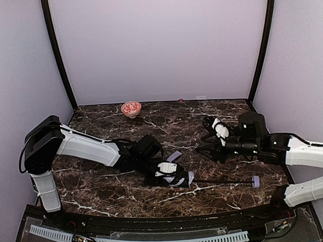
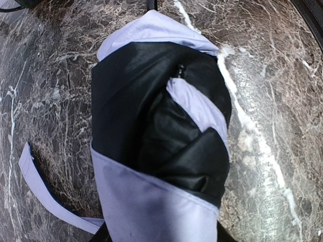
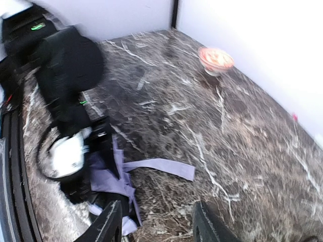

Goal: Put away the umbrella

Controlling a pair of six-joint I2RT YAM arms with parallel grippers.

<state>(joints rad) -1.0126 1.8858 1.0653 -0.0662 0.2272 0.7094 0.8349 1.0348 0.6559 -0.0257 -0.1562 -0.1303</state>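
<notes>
top external: left gripper clamps the umbrella; right gripper, released and empty, should probably take the handle at the umbrella's 3 o'clock end.

robot lab booth, marble table, lavender walls
</notes>
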